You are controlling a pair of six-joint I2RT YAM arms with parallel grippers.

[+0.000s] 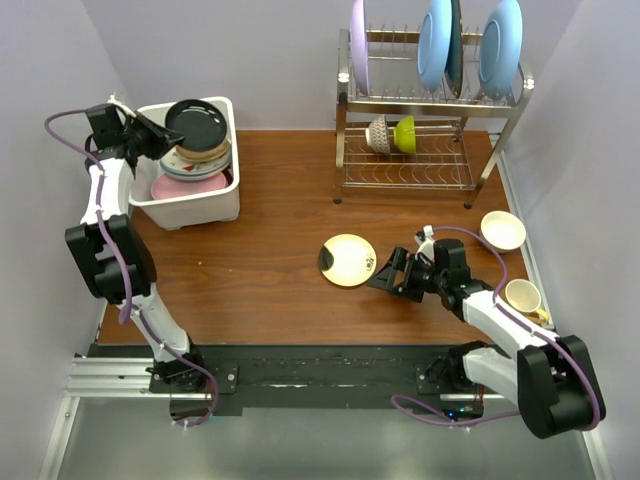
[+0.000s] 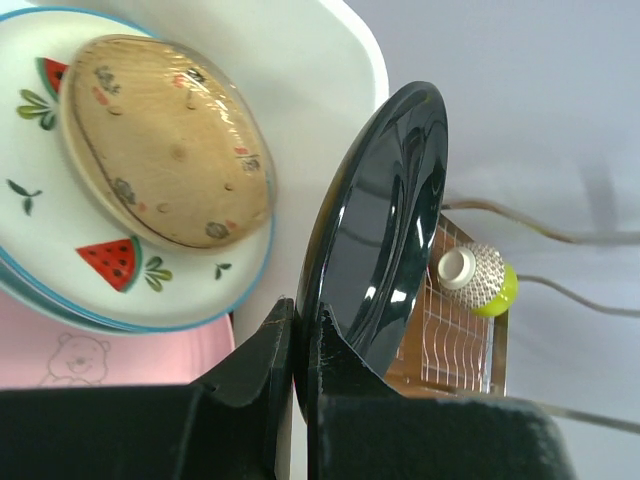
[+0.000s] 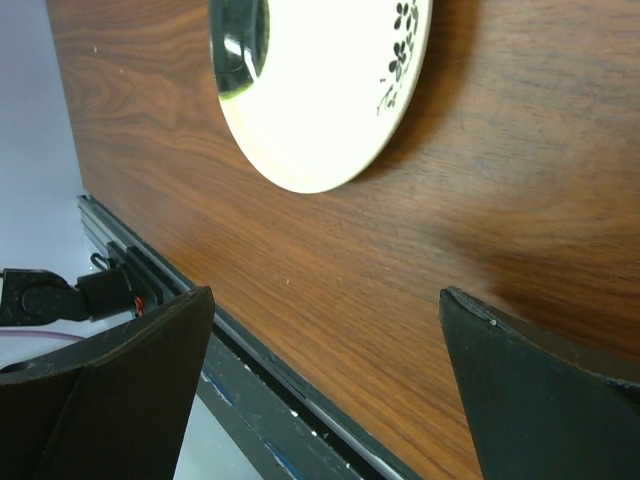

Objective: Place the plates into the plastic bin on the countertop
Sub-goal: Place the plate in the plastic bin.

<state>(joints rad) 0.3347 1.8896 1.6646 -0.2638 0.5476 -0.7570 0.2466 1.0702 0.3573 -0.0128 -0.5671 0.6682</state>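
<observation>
My left gripper (image 1: pixel 158 133) is shut on the rim of a dark glass plate (image 1: pixel 197 122), holding it over the white plastic bin (image 1: pixel 200 208) at the back left of the countertop (image 1: pixel 270 220). In the left wrist view the fingers (image 2: pixel 275 345) pinch the dark plate (image 2: pixel 385 220), which stands on edge and tilted. Inside the bin lies a stack: a tan plate (image 2: pixel 165 140) on a fruit-motif plate (image 2: pixel 120 270), with a pink plate (image 2: pixel 100 350) below. A small yellowish plate (image 1: pixel 347 259) lies flat mid-counter. My right gripper (image 1: pixel 380 272) stands open just right of it, holding nothing; the right wrist view shows this plate (image 3: pixel 320 90) beyond the fingers.
A two-tier wire rack (image 1: pixel 430 105) at the back right holds lilac and light-blue plates upright, with a patterned bowl and a green cup (image 1: pixel 404 133) on its lower tier. A cream bowl (image 1: pixel 502 230) and a mug (image 1: pixel 523 296) sit near the right edge.
</observation>
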